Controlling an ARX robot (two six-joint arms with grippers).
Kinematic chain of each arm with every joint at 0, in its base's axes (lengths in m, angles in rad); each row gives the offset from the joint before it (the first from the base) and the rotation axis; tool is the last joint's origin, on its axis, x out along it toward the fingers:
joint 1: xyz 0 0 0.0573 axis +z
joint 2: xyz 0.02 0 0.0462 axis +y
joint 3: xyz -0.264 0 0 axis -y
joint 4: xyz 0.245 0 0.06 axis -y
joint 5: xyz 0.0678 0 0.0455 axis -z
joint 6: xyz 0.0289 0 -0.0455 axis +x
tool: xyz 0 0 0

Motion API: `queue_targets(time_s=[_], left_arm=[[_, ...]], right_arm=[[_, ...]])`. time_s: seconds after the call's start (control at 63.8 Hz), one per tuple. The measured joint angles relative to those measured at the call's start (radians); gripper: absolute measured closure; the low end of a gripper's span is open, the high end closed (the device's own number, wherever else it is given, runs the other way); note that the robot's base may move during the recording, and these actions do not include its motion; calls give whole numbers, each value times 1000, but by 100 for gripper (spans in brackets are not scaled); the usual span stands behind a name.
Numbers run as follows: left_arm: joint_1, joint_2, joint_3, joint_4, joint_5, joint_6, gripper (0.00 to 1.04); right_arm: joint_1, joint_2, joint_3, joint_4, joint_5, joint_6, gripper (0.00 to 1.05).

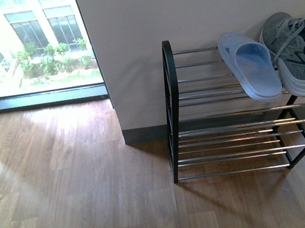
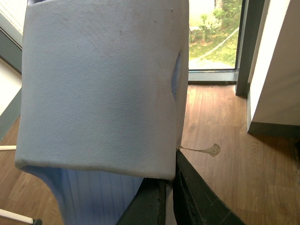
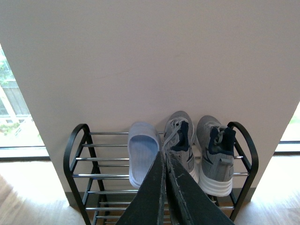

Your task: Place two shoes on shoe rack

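Open black tube-frame shoe rack (image 1: 173, 111) with silver bar shelves set against white wall (image 1: 183, 8). On top shelf: one pale blue rubber slide (image 1: 250, 67), two grey knit lace-up sneakers (image 3: 197, 152) just beside it. Second pale blue slide (image 2: 103, 84) pinched in left gripper (image 2: 168, 187), above wooden floor (image 1: 66, 187). Right gripper (image 3: 165, 180) jaws pressed together, empty, facing rack.

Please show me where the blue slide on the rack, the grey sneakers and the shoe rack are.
blue slide (image 1: 253, 67): front view, on its strap.
grey sneakers (image 3: 215, 159): right wrist view, on the outer sneaker's upper.
shoe rack (image 1: 172, 89): front view, on its black end frame.
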Motion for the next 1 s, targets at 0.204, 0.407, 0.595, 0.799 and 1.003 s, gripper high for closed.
queue_targets(time_s=[0.204,0.407,0.595,0.799,1.003], left_arm=[[0,0,0,0,0,0,103],[0,0,0,0,0,0,103],[0,0,0,0,0,0,103],[0,0,0,0,0,0,103],[0,-2,0,0,-2,0,103]], right_arm=[[0,-188,0,-194,1,0,103],[0,-192,0,-198,2,0,103],[0,-192,0,-198,2,0,80],[0,-193,0,-199,-2,0,47],[0,-194,0,-200,-2,0,10]])
